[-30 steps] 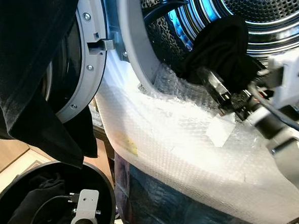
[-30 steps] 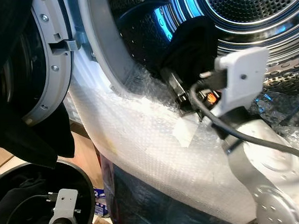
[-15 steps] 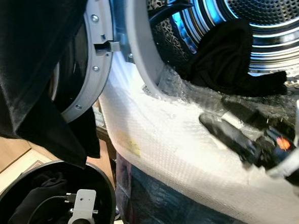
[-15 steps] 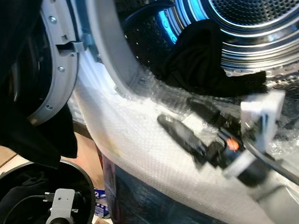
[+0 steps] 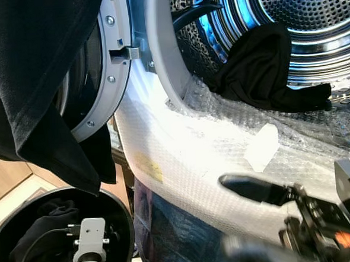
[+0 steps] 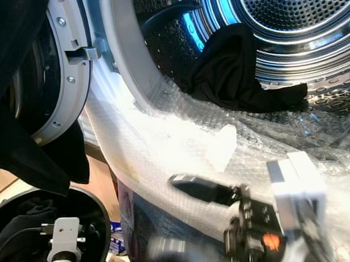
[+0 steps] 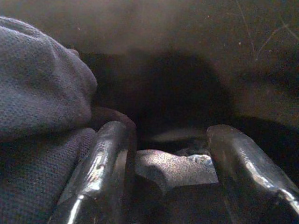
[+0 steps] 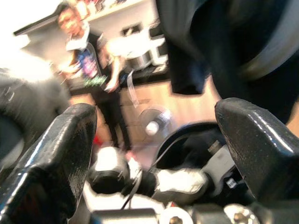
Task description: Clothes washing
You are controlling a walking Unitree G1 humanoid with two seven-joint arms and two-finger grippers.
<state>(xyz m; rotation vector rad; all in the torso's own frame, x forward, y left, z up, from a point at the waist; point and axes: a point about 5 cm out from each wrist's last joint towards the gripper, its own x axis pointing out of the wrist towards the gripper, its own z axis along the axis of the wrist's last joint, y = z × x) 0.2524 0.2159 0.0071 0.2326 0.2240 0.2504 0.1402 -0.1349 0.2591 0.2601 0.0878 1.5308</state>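
Observation:
A black garment (image 5: 266, 66) lies inside the steel drum (image 5: 310, 16) of the washer, apart from both grippers. My right gripper (image 5: 235, 217) is open and blurred, low in front of the bubble-wrapped rim (image 5: 188, 154), with nothing between its fingers (image 8: 56, 154). Down at the lower left, the black basket (image 5: 124, 220) holds dark clothes (image 5: 41, 225), and my left arm reaches into it. In the left wrist view, my left gripper (image 7: 168, 140) stands open over dark knit cloth (image 7: 37, 102), with a fold of it lying between the fingers.
The round washer door (image 5: 103, 82) hangs open at the left, with a large black cloth (image 5: 23, 75) draped across it. In the right wrist view, a person (image 8: 88, 65) stands further back on the wooden floor (image 5: 6, 183).
My right gripper let go of the black garment in the drum, opened, and drew back down and out over the bubble wrap. The left arm has stayed in the basket.

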